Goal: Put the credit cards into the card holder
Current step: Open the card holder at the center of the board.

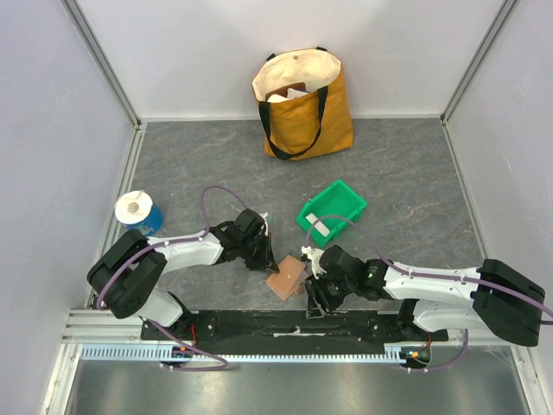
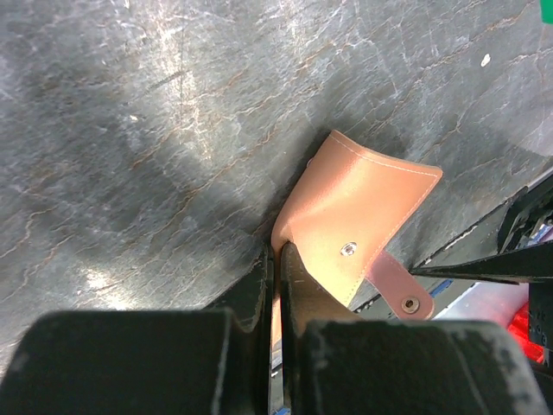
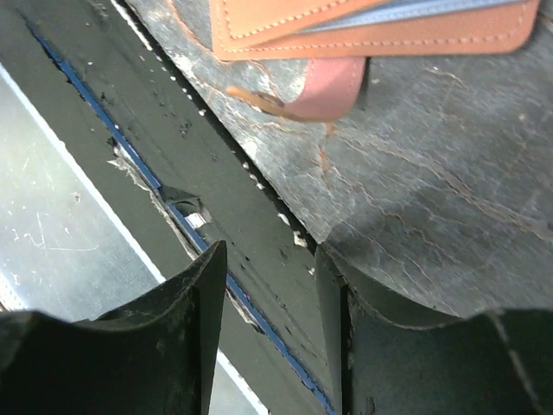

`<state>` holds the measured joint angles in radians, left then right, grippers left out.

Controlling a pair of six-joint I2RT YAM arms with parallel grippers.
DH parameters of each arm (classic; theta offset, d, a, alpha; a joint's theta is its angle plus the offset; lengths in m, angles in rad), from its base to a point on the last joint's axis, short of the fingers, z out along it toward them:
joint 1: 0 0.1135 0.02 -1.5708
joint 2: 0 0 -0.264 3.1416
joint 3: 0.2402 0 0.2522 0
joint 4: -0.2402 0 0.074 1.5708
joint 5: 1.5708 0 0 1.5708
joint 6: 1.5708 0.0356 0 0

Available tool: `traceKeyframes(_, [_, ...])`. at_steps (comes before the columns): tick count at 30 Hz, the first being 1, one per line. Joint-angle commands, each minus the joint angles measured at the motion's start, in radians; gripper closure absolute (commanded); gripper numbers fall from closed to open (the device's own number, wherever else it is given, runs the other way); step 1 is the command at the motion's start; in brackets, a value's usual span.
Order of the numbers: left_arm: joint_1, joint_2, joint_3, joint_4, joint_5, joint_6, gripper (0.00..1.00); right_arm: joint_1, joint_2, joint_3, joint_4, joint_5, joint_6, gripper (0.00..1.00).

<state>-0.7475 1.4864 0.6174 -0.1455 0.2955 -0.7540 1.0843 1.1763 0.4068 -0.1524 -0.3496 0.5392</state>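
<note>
The terracotta-brown card holder (image 1: 286,278) lies partly unfolded on the grey mat between the two arms. My left gripper (image 1: 269,258) is shut on one of its leather flaps (image 2: 278,259). The other flap (image 2: 363,203) stands up with its snap tab (image 2: 400,292) hanging free. My right gripper (image 1: 313,299) is open just right of the holder, over the mat's near edge, with nothing between its fingers (image 3: 268,259). The holder's stitched edge and blue-grey lining (image 3: 371,24) show a little beyond its fingertips. A small white flat rectangle (image 1: 320,227), perhaps one of the credit cards, lies in the green bin.
The green plastic bin (image 1: 339,203) stands just behind the right gripper. A yellow tote bag (image 1: 304,108) stands at the back wall. A blue roll (image 1: 138,212) sits at the left. The black rail (image 3: 173,181) runs along the mat's near edge.
</note>
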Motion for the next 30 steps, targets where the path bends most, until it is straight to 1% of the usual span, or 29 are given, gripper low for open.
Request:
traceKeyframes(1, [0.013, -0.006, -0.06, -0.068, -0.17, 0.004, 0.98, 0.006, -0.021, 0.079, -0.17, 0.151, 0.031, 0.49])
traceKeyframes(4, [0.01, -0.055, -0.09, -0.069, -0.168, -0.045, 0.98, 0.006, -0.121, 0.147, -0.191, 0.295, 0.117, 0.57])
traceKeyframes(6, [0.002, -0.087, -0.117, -0.071, -0.18, -0.099, 0.98, 0.006, -0.168, 0.185, -0.173, 0.366, 0.186, 0.57])
traceKeyframes(8, [-0.009, -0.121, -0.142, -0.071, -0.194, -0.161, 0.98, 0.005, -0.172, 0.217, -0.119, 0.385, 0.225, 0.59])
traceKeyframes(11, [-0.023, -0.176, -0.176, -0.078, -0.217, -0.249, 0.98, 0.015, -0.103, 0.273, -0.063, 0.423, 0.258, 0.6])
traceKeyframes(13, [-0.032, -0.221, -0.202, -0.078, -0.232, -0.316, 0.92, 0.029, -0.04, 0.306, -0.047, 0.474, 0.287, 0.61])
traceKeyframes(15, [-0.042, -0.262, -0.225, -0.077, -0.245, -0.369, 0.8, 0.038, 0.021, 0.326, -0.001, 0.471, 0.3, 0.62])
traceKeyframes(17, [-0.05, -0.305, -0.242, -0.081, -0.252, -0.41, 0.76, 0.049, 0.097, 0.346, 0.022, 0.474, 0.317, 0.63])
traceKeyframes(23, [-0.055, -0.377, -0.263, -0.117, -0.286, -0.446, 0.74, 0.075, 0.212, 0.366, 0.013, 0.469, 0.334, 0.64])
traceKeyframes(25, [-0.058, -0.388, -0.266, -0.12, -0.286, -0.446, 0.69, 0.075, 0.22, 0.353, -0.033, 0.501, 0.353, 0.66])
traceKeyframes(30, [-0.056, -0.408, -0.263, -0.137, -0.292, -0.438, 0.62, 0.075, 0.201, 0.274, -0.055, 0.551, 0.389, 0.68])
